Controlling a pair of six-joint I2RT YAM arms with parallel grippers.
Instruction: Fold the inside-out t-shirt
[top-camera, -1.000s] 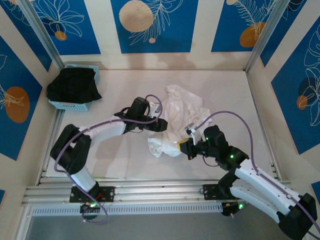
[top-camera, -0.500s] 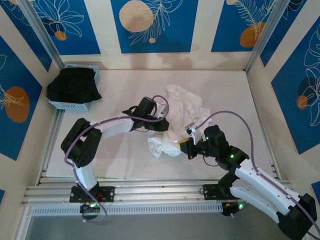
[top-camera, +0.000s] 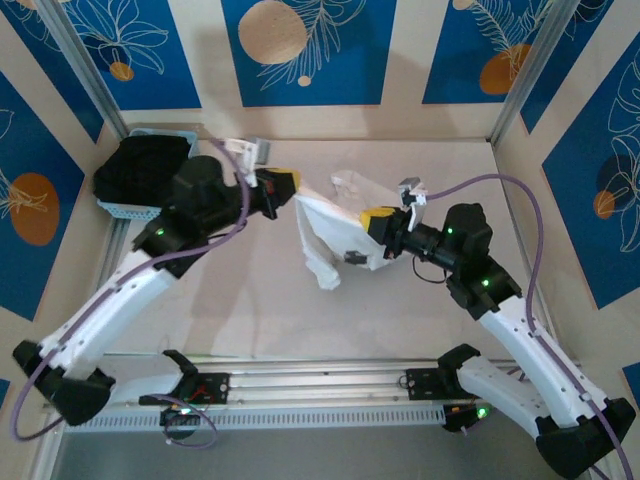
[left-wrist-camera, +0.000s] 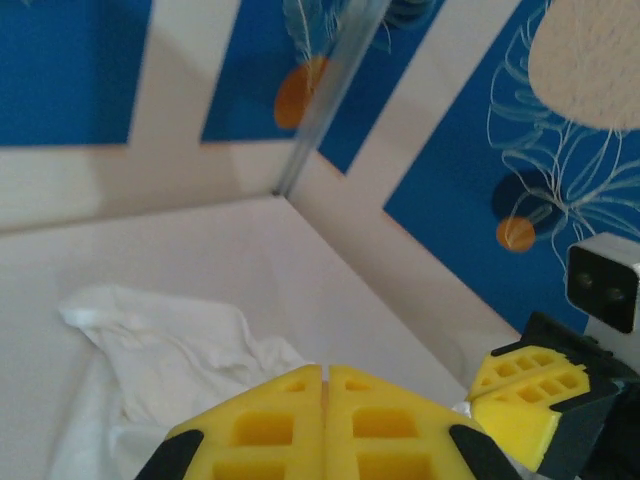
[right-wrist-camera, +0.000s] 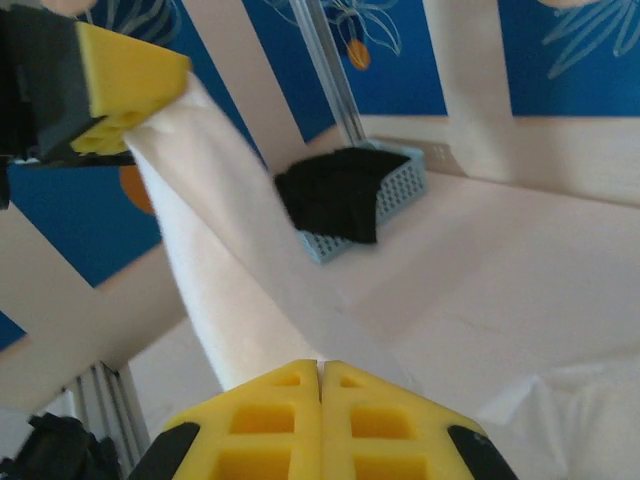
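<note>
White cloth, soft and creased: we see the t-shirt (top-camera: 335, 235) strung btwn the two grippers over the middle of the table (top-camera: 450, 300). Its top edge is pulled into a taut band and the rest hangs in loose folds, w/ a bunched tail drooping on the near side. More of it lies wrinkled toward the far wall. Any print is too small for us to make out.

Left gripper (top-camera: 285, 184) is pinched tight on the shirt's left end, right gripper (top-camera: 376, 220) on its right end. Both pairs of yellow fingers meet w/ no gap.

Far-left corner: a light-blue basket (top-camera: 150, 208) w/ a black garment (top-camera: 145, 170) heaped in it and spilling over the rim, well apart from the shirt.

Right wrist cam gives us what the top cam can't: the t-shirt (right-wrist-camera: 215, 270) as a band running up from the right gripper (right-wrist-camera: 320, 372) to the left gripper (right-wrist-camera: 135, 110), w/ the basket (right-wrist-camera: 405, 185) and black garment (right-wrist-camera: 335, 195) behind. Left wrist cam shows the left gripper (left-wrist-camera: 325, 378) w/ fingers flush together, the rumpled t-shirt (left-wrist-camera: 170, 345) below it, and the right gripper (left-wrist-camera: 500, 385) just beside at lower right.
</note>
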